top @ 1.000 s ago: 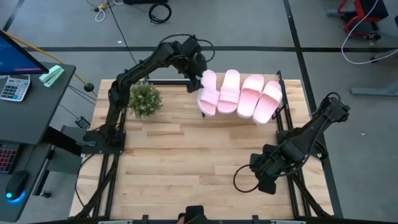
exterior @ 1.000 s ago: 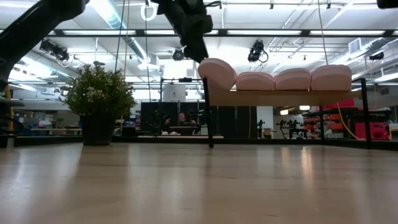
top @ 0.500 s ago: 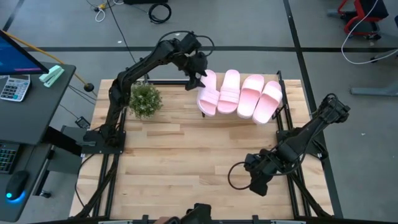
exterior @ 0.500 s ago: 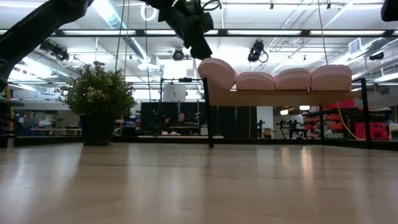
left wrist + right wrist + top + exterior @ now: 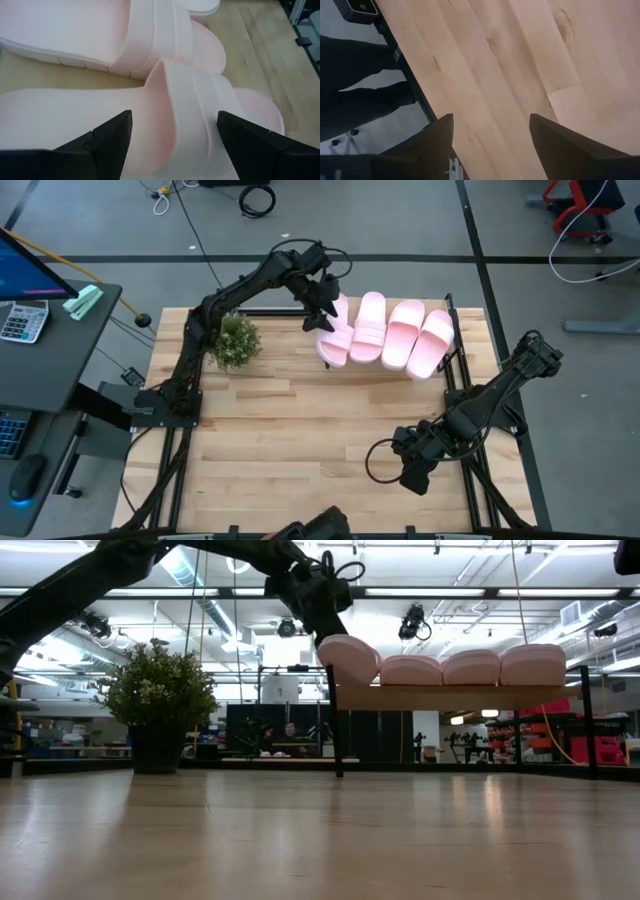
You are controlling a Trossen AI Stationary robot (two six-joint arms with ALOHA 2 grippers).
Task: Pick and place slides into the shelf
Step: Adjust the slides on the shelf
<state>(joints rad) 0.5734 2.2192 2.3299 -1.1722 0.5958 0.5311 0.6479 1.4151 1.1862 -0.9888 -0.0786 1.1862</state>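
Four pale pink slides [image 5: 385, 332] lie side by side, soles down, on the shelf [image 5: 450, 696], a raised light-wood board on thin black uprights at the table's far right. My left gripper [image 5: 323, 308] is open just over the leftmost slide [image 5: 165, 115]. One finger stands on each side of that slide's strap [image 5: 182, 95]. In the low view this gripper [image 5: 322, 622] is right above that slide [image 5: 348, 655]. My right gripper [image 5: 408, 472] hangs open over bare tabletop near the table's near right corner. My left gripper comes at the leftmost slide slanting down from the far left, its fingers [image 5: 107, 137] open along the slide on either side of the strap. I cannot tell whether the fingertips touch the footbed. The slide lies tilted on the shelf.
A potted plant [image 5: 233, 340] stands at the far left of the table, close to the left arm. The plank tabletop [image 5: 300, 430] is bare across its middle and near side. A desk with a calculator [image 5: 25, 320] stands beyond the left edge.
My left gripper has come down toward the leftmost slide and a little toward the table's right, with its wrist turning; it stays open. My right gripper has shifted slightly toward the table's left and rolled. The slides have not moved.
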